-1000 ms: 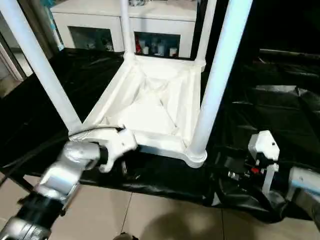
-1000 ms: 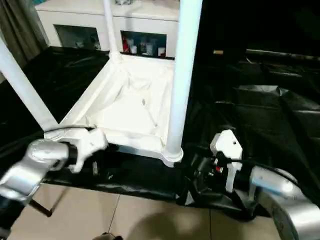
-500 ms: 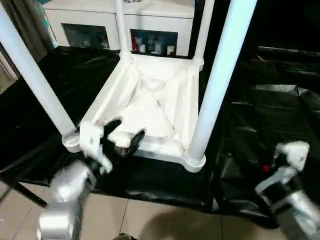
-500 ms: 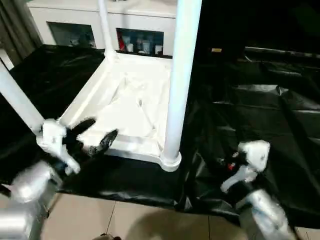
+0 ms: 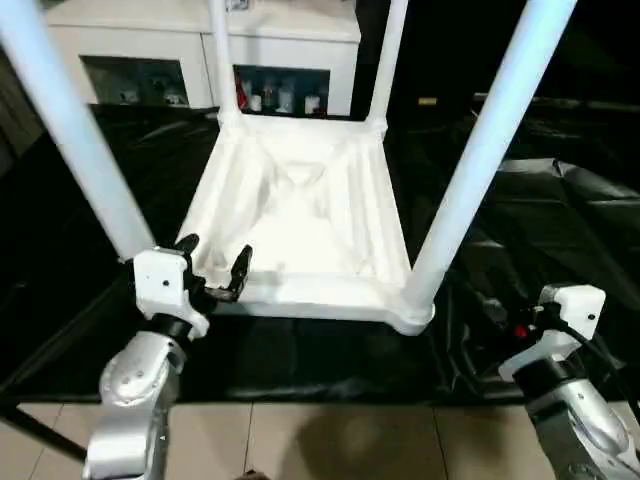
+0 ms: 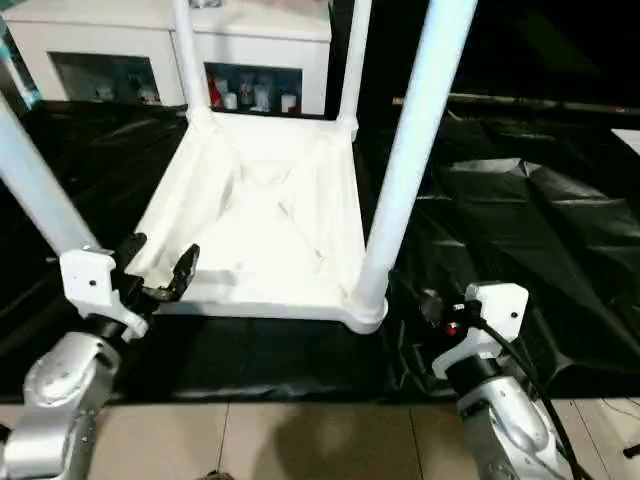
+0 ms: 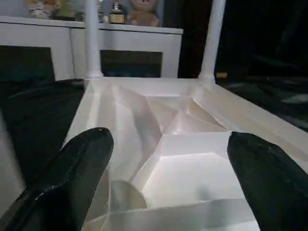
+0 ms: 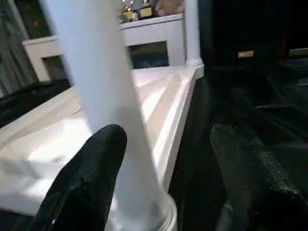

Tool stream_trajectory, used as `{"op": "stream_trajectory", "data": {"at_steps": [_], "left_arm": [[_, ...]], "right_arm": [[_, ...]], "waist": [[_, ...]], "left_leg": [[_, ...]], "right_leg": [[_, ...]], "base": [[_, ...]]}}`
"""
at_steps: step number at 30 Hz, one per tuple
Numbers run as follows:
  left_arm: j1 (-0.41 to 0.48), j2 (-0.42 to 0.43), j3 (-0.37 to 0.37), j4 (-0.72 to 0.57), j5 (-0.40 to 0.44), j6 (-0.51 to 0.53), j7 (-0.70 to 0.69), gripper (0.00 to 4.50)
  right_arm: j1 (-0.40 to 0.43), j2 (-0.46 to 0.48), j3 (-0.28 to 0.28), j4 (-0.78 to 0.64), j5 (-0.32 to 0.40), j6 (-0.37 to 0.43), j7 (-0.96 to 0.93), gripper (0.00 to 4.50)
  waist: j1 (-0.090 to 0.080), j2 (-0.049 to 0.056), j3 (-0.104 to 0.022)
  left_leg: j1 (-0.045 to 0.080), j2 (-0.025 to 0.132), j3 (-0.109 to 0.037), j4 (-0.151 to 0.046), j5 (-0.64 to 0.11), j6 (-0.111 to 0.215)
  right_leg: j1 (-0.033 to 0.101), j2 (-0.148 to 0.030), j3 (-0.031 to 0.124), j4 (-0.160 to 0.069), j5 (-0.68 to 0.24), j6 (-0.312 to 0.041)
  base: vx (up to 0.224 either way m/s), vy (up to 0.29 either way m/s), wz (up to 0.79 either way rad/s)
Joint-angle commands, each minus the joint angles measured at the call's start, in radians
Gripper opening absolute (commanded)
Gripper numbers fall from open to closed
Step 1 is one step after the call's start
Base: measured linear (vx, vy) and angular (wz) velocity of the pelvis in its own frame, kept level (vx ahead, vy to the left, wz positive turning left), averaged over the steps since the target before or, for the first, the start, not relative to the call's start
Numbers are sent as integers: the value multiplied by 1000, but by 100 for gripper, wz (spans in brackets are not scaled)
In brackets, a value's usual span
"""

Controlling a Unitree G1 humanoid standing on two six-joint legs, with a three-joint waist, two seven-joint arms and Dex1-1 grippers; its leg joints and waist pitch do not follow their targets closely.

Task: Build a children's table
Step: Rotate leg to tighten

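The children's table lies upside down on a black sheet, its ribbed white top facing up. All four white legs stand in the corner sockets: near left, near right, far left and far right. My left gripper is open at the near rim beside the near-left leg, and its fingers point across the top with nothing between them. My right gripper is open and empty just short of the near-right leg. Its white wrist sits right of that corner.
A white cabinet with glass doors stands behind the table. The crumpled black sheet spreads to the right and left. Tiled floor lies in front of the sheet's near edge. A black cable runs along my right forearm.
My left gripper has swung from lying low along the near edge to pointing forward over the near-left rim. My right gripper now faces the near-right leg. The camera has shifted.
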State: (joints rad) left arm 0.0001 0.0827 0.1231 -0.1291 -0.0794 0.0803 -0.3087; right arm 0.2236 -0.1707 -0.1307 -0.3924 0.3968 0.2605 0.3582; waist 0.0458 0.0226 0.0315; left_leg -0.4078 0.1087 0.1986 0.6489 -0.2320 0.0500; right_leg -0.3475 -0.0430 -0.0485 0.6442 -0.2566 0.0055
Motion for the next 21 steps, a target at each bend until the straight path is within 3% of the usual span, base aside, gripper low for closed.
{"op": "stream_trajectory", "data": {"at_steps": [1,2,3,4,5,6,7,8,10,11,13,15,16,17,19,21], "left_arm": [[2,-10,4,10,13,7,34,448],[4,-10,6,12,14,9,41,448],[5,-10,7,15,15,7,46,448],[10,-9,6,16,15,1,46,448],[18,-7,2,14,16,-7,47,448],[19,-6,1,14,17,-7,47,448],[25,-6,-2,12,17,-11,48,448],[25,-6,-3,11,17,-12,48,448],[39,3,-16,4,30,-21,46,448],[49,14,-26,-4,44,-15,46,448],[70,23,-20,-16,49,-19,49,448],[86,28,-8,-20,46,-29,50,448],[107,33,14,-20,43,-42,58,448],[127,35,27,-25,31,-60,53,448],[156,38,38,-34,20,-82,48,448],[172,43,36,-41,22,-92,41,448]], "right_arm": [[14,-32,11,-9,8,27,43,315],[22,-45,28,-22,12,39,67,315],[28,-56,44,-32,14,46,86,315],[30,-63,57,-37,12,50,95,315],[28,-70,71,-40,13,57,103,315],[28,-71,73,-40,13,58,104,315],[25,-74,83,-39,12,60,110,315],[24,-75,85,-38,11,60,111,315],[9,-77,98,-18,4,57,112,315],[-3,-79,101,2,-10,47,112,315],[-26,-81,104,41,-40,34,103,315],[-38,-93,116,69,-65,29,104,315],[-51,-105,134,100,-82,15,123,315],[-61,-109,143,118,-88,10,134,315],[-73,-108,149,135,-81,9,147,315],[-83,-108,153,143,-80,12,150,315]], "waist": [[-6,8,-37],[-6,-3,-34],[2,-21,-28],[15,-38,-17],[13,-34,-7],[14,-21,-6],[-10,-13,0],[-18,-6,-7],[-27,-3,-10],[-26,-6,-7],[-29,-4,-5],[-31,-2,-5],[-30,6,-4],[-30,4,-2],[-34,0,-1],[-26,3,-1]], "left_leg": [[41,169,-113,-188,-379,-222],[36,136,-99,-170,-438,-244],[27,108,-94,-130,-453,-207],[28,112,-108,-85,-346,-109],[24,115,-121,-79,-269,-75],[29,122,-127,-95,-307,-86],[28,131,-138,-135,-492,-141],[26,132,-150,-158,-627,-190],[28,129,-158,-168,-713,-227],[26,126,-156,-167,-705,-228],[20,123,-156,-162,-675,-223],[20,124,-156,-161,-659,-222],[26,124,-153,-159,-658,-221],[34,126,-150,-154,-660,-214],[26,127,-149,-155,-634,-196],[35,130,-145,-152,-619,-187]], "right_leg": [[-3,-85,30,-42,-24,-10],[-4,-106,46,-70,-58,-25],[-3,-172,72,-118,-273,-50],[0,-236,96,-166,-530,-50],[6,-232,83,-183,-667,-57],[4,-208,66,-178,-673,-65],[2,-152,28,-155,-627,-57],[13,-133,16,-132,-510,-54],[12,-135,17,-121,-365,-76],[9,-147,20,-125,-343,-86],[11,-161,22,-131,-376,-91],[12,-164,22,-134,-377,-97],[5,-161,25,-134,-351,-103],[-2,-163,29,-138,-339,-111],[5,-165,28,-135,-326,-125],[-3,-164,32,-137,-322,-124]], "base": [[-100,44,1],[-107,-3,-9],[-88,-45,-20],[-88,-45,-20],[-78,-52,-25],[-83,-16,-26],[-83,-16,-26],[-67,15,-26],[-43,18,-21],[0,0,0],[-29,10,-21],[-13,7,-11],[0,0,0],[0,0,0],[0,0,0],[0,0,0]]}}
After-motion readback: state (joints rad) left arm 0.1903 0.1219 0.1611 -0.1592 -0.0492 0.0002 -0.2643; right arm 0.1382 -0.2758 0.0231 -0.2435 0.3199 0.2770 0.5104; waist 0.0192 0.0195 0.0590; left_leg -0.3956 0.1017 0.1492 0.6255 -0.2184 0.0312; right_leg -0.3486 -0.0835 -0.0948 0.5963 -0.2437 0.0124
